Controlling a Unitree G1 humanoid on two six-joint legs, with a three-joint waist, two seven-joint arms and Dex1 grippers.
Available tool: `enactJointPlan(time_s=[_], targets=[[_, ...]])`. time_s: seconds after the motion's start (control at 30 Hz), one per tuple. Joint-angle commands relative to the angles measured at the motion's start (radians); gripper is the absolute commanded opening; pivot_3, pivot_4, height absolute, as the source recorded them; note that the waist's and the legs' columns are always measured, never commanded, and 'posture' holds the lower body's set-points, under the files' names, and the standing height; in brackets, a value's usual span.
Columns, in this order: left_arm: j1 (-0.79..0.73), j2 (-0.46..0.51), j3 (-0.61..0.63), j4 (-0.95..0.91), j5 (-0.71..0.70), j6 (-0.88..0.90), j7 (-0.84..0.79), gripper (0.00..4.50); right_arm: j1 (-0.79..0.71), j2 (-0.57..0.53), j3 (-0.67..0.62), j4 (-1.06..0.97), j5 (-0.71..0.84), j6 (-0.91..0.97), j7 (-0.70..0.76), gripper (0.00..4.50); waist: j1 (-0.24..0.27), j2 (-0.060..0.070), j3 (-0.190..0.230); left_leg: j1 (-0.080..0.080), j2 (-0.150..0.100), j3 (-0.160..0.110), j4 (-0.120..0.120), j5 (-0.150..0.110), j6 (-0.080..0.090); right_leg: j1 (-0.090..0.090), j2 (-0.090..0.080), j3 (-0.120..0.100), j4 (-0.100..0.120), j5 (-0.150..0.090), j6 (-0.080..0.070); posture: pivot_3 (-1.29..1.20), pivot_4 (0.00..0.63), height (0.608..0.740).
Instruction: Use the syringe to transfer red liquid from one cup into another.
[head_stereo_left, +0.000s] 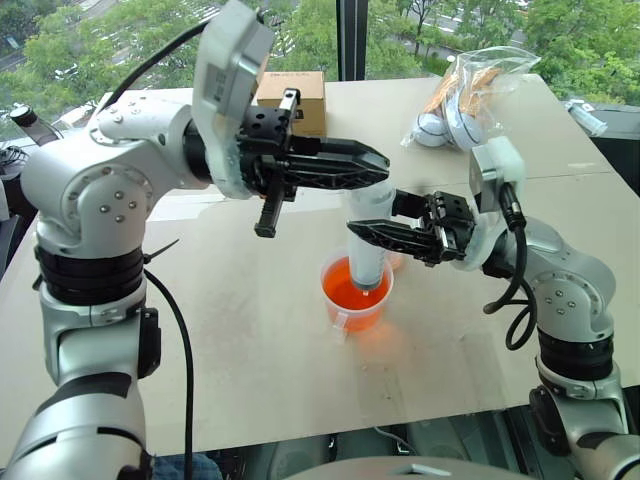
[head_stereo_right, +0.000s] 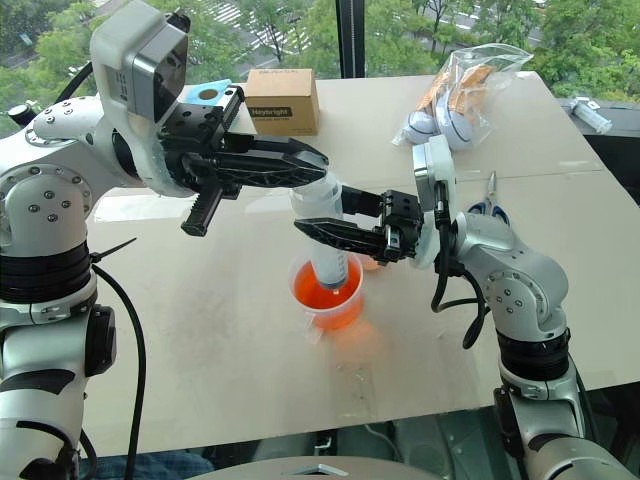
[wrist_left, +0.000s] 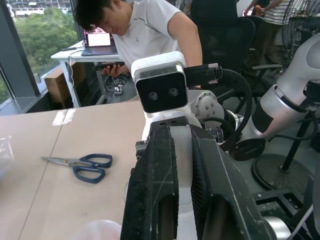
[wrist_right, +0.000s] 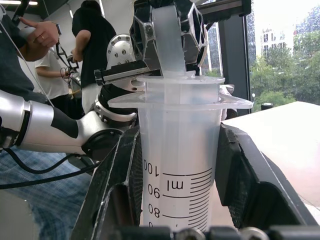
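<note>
Over the middle of the table (head_stereo_left: 250, 330), the syringe (head_stereo_left: 370, 235) stands tip-down in the orange-red handled cup (head_stereo_left: 355, 295) of red liquid (head_stereo_left: 345, 292), its barrel clamped by the right gripper (head_stereo_left: 385, 235); the left gripper (head_stereo_left: 365, 160) has closed on the plunger top. A crooked pull could tip the cup (it stands free). The smaller cup (head_stereo_left: 397, 262) sits just behind; bare tabletop lies all around.

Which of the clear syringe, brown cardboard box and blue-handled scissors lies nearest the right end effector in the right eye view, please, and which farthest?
1. Clear syringe, held in the right end effector.
2. Blue-handled scissors, just behind its arm.
3. Brown cardboard box, at the table's far side.
</note>
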Motion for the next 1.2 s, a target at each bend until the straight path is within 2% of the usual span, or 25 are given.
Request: enactJointPlan(time_s=[0.03, 0.27, 0.8, 1.2], targets=[[0.001, 0.006, 0.008, -0.017, -0.018, 0.008, -0.015, 0.02, -0.008, 0.001, 0.005, -0.036, 0.030, -0.027, 0.001, 1.53, 0.000, 0.000, 0.000, 0.000, 0.000, 0.000, 0.000, 0.000, 0.000, 0.000, 0.000, 0.000, 0.000, 0.000, 0.000, 0.00, 0.150, 0.740], [-0.027, -0.030, 0.019, 0.022, 0.006, -0.003, 0.031, 0.02, -0.001, -0.002, 0.019, -0.033, 0.021, -0.038, 0.007, 1.53, 0.002, 0.000, 0.000, 0.000, 0.000, 0.000, 0.001, 0.000, 0.000, 0.000, 0.000, 0.000, 0.000, 0.000, 0.000, 0.00, 0.150, 0.740], [-0.031, -0.023, 0.052, 0.021, 0.016, -0.004, 0.049, 0.02, 0.069, -0.037, 0.148, 0.045, -0.156, -0.208, 0.086, 1.53, 0.002, 0.000, 0.000, 0.000, 0.000, 0.000, 0.001, 0.000, 0.000, 0.000, 0.000, 0.000, 0.000, 0.000, 0.000, 0.00, 0.150, 0.740], [-0.047, -0.031, 0.061, 0.039, 0.021, -0.010, 0.059, 0.02, 0.084, -0.040, 0.165, 0.056, -0.157, -0.231, 0.092, 1.53, 0.002, 0.000, 0.000, 0.000, 0.000, 0.000, 0.001, 0.000, 0.000, 0.000, 0.000, 0.000, 0.000, 0.000, 0.000, 0.00, 0.150, 0.740]])
